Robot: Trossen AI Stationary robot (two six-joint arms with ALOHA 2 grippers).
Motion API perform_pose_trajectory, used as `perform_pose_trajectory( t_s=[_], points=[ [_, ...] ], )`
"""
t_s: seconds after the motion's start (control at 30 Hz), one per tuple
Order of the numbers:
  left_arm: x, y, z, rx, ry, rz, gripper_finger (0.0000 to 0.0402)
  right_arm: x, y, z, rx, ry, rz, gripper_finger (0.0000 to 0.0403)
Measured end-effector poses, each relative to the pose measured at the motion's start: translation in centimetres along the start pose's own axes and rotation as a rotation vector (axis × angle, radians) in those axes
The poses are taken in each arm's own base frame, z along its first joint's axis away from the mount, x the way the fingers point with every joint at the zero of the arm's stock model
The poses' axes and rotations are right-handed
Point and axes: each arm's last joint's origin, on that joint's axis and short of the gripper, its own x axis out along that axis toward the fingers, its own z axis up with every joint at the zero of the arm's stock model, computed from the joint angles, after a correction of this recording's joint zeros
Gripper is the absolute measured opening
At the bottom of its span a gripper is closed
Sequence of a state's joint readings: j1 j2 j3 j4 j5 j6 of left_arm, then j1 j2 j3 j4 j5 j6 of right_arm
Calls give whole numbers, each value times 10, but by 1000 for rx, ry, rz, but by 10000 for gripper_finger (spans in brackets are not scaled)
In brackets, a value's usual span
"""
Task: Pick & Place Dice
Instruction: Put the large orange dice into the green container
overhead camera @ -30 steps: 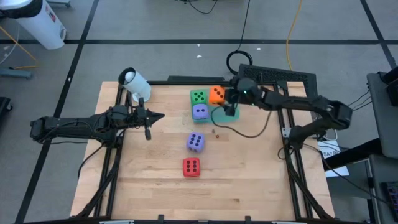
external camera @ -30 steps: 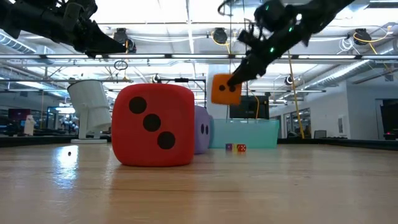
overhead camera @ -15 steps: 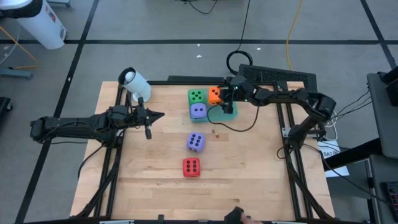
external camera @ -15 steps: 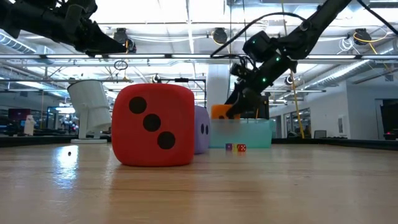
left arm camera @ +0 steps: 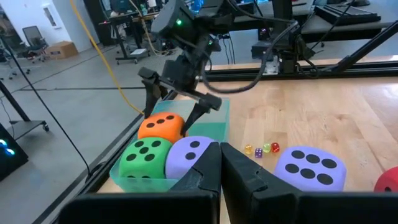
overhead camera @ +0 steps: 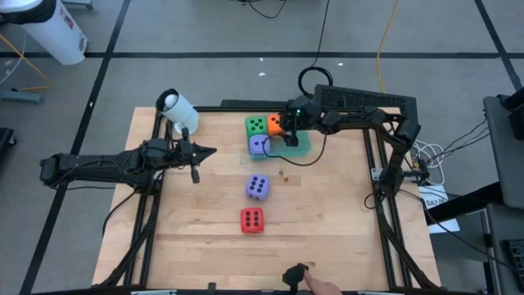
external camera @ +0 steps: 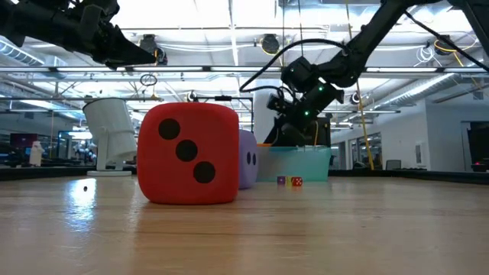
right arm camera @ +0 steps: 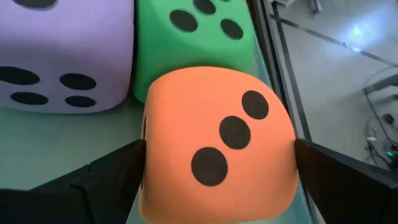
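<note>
Orange die (right arm camera: 217, 146) sitting between the fingers of the right gripper (overhead camera: 282, 131), fingers spread either side of it with no gaps showing, gripping it; three-pip face turned to the wrist camera. Green die (overhead camera: 256, 125) just beyond the orange one, touching it. Purple die (overhead camera: 259, 144) beside both, close against the green one. All three resting in the translucent green tray (overhead camera: 301, 146), right gripper low over it. Second purple die (overhead camera: 257, 187) and red die (overhead camera: 252, 219) out on the wooden table (overhead camera: 327, 221), well apart from the right gripper. Left gripper (overhead camera: 196, 154) fingers together, hovering well apart from the tray
</note>
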State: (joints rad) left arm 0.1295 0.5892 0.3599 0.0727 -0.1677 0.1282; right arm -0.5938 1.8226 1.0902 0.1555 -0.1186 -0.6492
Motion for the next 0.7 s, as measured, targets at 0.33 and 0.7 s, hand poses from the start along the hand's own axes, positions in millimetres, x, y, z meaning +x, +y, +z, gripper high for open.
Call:
perform_pose_trajectory(
  t_s=[0.33, 0.7],
  points=[
    [0, 0, 0, 1, 1, -1, 8, -1, 4, 2, -17, -34, 64, 399],
    [0, 0, 0, -1, 2, -1, 8, -9, 13, 18, -131, -43, 31, 400]
  ],
)
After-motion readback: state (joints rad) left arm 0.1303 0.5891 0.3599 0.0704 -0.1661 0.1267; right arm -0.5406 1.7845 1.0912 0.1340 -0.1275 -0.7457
